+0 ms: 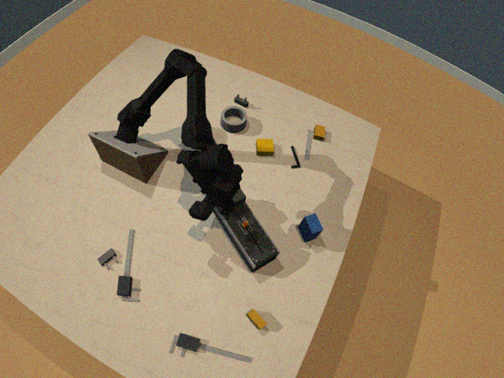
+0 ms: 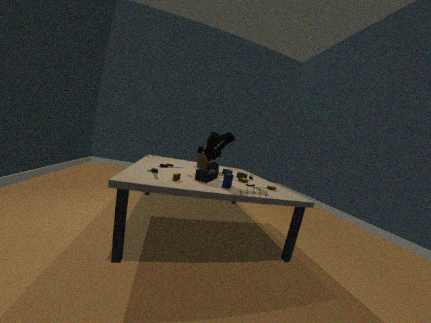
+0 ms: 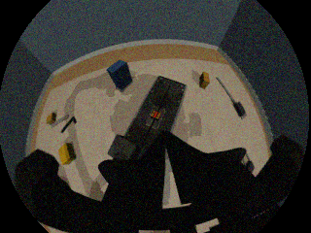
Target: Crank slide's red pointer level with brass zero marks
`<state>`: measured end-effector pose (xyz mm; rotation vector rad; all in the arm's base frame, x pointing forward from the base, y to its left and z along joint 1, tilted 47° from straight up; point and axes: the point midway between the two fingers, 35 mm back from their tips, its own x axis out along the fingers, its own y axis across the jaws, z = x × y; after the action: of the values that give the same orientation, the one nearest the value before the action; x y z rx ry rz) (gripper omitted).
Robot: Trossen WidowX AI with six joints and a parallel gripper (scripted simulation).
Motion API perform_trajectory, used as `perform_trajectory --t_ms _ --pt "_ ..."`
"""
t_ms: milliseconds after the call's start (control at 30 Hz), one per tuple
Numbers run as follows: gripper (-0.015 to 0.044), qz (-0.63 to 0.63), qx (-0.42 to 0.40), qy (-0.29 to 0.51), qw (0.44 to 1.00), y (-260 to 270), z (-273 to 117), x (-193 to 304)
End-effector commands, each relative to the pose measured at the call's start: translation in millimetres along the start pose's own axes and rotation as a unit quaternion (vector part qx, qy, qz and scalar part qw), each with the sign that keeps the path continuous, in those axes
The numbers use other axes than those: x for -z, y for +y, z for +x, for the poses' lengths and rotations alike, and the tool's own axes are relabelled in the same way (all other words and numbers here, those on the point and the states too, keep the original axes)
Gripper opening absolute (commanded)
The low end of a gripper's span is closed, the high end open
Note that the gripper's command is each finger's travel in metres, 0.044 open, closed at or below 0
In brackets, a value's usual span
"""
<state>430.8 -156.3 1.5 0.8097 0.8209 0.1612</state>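
The machine is a long dark box (image 1: pixel 257 247) (image 2: pixel 206 176) (image 3: pixel 167 91) with a raised grey block (image 1: pixel 240 197) (image 3: pixel 122 147) at its arm end. The small red pointer (image 1: pixel 245 224) (image 3: pixel 155 115) shows beside a slot on its top. The brass marks are too small and noisy to tell apart, so I cannot tell whether the pointer is level with them. The crank and its handle do not show clearly; the gripper and arm cover that end. My gripper (image 3: pixel 164 134) is over the arm end of the machine, its fingertips together, with nothing visible between them.
A blue block (image 1: pixel 310 227) (image 2: pixel 227 181) (image 3: pixel 120 75) stands beside the machine. A yellow block (image 1: pixel 264 147) (image 3: pixel 67 153), a grey ring (image 1: pixel 234 127), a black angled key (image 1: pixel 295 157) and an orange block (image 1: pixel 256 319) (image 3: pixel 204 81) lie around it. Two caliper-like tools (image 1: pixel 188 342) (image 1: pixel 124 286) lie farther off.
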Motion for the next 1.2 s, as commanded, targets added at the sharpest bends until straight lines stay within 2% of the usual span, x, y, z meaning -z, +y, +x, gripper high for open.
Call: perform_trajectory --t_ms 0,333,900,1167 --pt "0.0000 0.000 0.000 0.000 1.000 -0.2 -0.1 -0.1" --pt "0.0000 0.000 0.000 0.000 1.000 0.0 0.0 0.0" --pt "0.0440 0.000 0.000 0.000 1.000 -0.7 -7.3 -7.1" --pt "0.0440 0.000 0.001 0.001 1.000 -1.5 -43.4 -35.6"
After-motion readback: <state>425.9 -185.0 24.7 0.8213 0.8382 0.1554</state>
